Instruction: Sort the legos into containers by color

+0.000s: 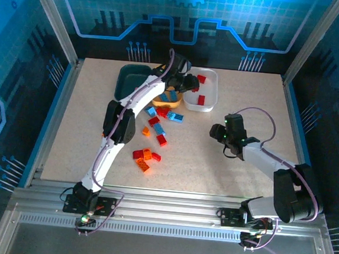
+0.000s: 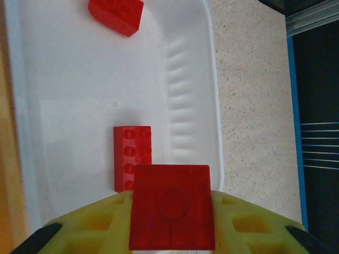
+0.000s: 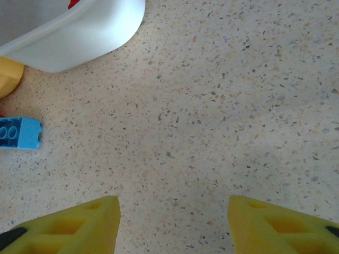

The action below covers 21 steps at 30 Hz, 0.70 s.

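The left fingers [image 2: 90, 230] pinch a red brick [image 2: 172, 206] above the white tub [image 2: 183, 95], near its corner. Dropped from here, it might hit the loose brick [image 2: 132, 156] inside and hop over the rim onto the table [image 2: 254, 106]. The right fingers [image 3: 79, 227] hang wide apart beside the tub, holding nothing.

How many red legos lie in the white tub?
2: one red lego at the white tub's far end, another nearer the front. Left gripper holds a third above; it may hide more.
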Available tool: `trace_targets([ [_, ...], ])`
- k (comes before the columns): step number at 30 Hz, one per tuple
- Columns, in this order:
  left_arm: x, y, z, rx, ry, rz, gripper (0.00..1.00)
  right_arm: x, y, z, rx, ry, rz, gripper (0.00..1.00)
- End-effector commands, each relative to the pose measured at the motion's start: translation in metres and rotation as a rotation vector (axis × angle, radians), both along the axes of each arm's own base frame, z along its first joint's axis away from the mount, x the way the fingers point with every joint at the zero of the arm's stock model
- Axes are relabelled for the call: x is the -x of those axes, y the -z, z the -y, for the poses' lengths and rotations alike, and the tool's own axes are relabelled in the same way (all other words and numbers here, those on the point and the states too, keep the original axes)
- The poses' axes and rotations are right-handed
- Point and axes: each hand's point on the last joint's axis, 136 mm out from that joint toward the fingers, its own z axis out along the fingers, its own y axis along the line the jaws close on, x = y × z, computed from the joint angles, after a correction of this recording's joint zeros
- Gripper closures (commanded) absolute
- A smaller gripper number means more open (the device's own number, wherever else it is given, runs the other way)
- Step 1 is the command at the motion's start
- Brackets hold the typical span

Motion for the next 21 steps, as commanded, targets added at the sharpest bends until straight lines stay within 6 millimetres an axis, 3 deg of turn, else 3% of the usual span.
trace_targets([
  [1, -0.007, -0.031, 0.017, 0.107, 0.018, 0.052, 0.68, -0.001, -0.008, -0.006, -0.018, -0.013, 0.023, 0.42],
  [3, -0.007, -0.025, 0.021, 0.116, 0.024, 0.043, 0.6, -0.001, -0.008, -0.007, -0.014, -0.017, 0.023, 0.41],
  [5, -0.007, -0.028, 0.027, 0.142, 0.041, 0.045, 0.45, -0.001, -0.01, -0.009, -0.012, -0.024, 0.027, 0.37],
  [10, -0.001, -0.082, 0.027, 0.149, 0.097, 0.156, 0.19, 0.0, -0.012, -0.014, 0.01, -0.043, 0.035, 0.34],
  [12, 0.004, -0.101, 0.019, 0.132, 0.094, 0.188, 0.16, -0.001, -0.013, -0.015, 0.014, -0.049, 0.038, 0.33],
  [14, 0.013, -0.106, 0.005, 0.079, 0.078, 0.19, 0.15, -0.001, -0.015, -0.018, 0.015, -0.059, 0.045, 0.33],
  [16, 0.028, -0.097, -0.014, -0.014, 0.048, 0.171, 0.15, 0.0, -0.015, -0.021, 0.022, -0.067, 0.048, 0.33],
  [21, 0.069, -0.035, -0.069, -0.266, -0.018, 0.046, 0.18, 0.0, -0.017, -0.025, 0.02, -0.079, 0.052, 0.33],
])
